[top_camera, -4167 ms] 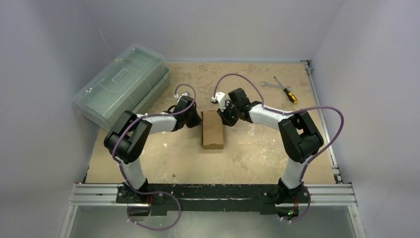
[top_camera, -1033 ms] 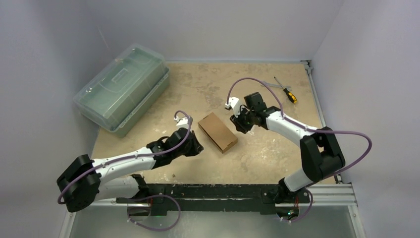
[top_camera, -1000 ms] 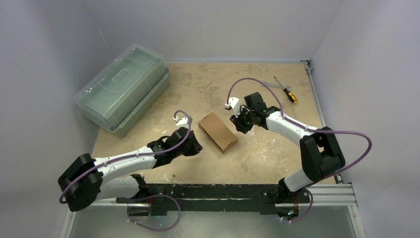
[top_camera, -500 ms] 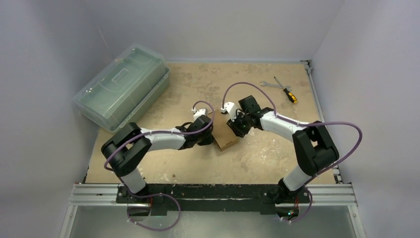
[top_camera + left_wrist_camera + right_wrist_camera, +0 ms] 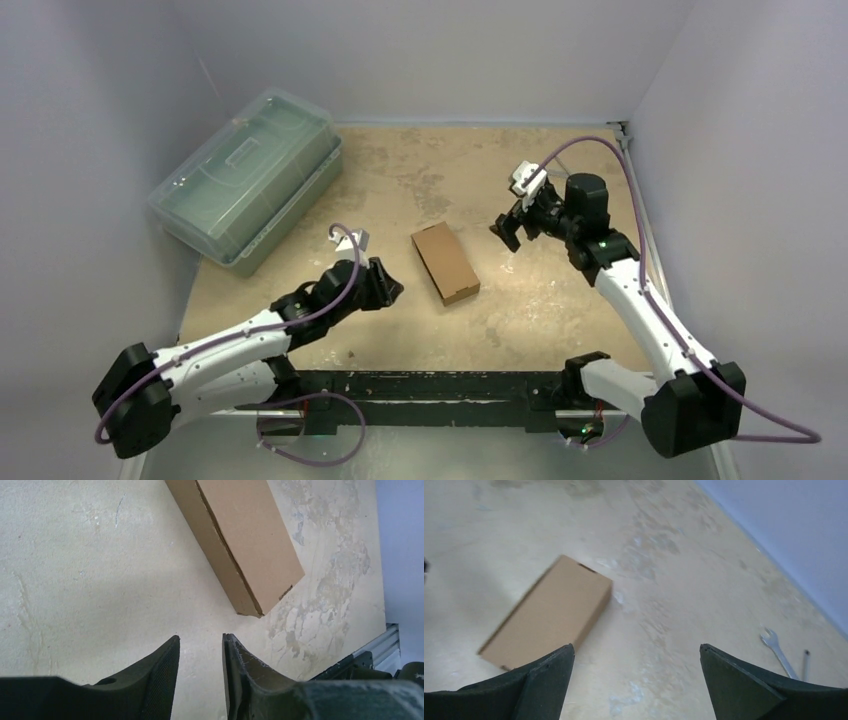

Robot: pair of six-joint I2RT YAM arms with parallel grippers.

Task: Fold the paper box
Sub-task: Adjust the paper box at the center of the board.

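Tan, stained table [image 5: 545, 310] in a pale-walled enclosure, green plastic case [image 5: 245, 175] at far left corner. Paper box [image 5: 445, 262] lies flat mid-table as a closed brown carton, long axis slightly diagonal, between the two arms and touching neither. Left gripper [image 5: 200, 642] low over the table just left of the box, jaws parted by a narrow gap, nothing between them; box corner sits beyond the fingertips. Right gripper [image 5: 636, 652] raised on the box's right, jaws spread wide, holding nothing. Wrench [image 5: 776, 650] and screwdriver [image 5: 805, 662] lie near the far right wall, well apart from the box
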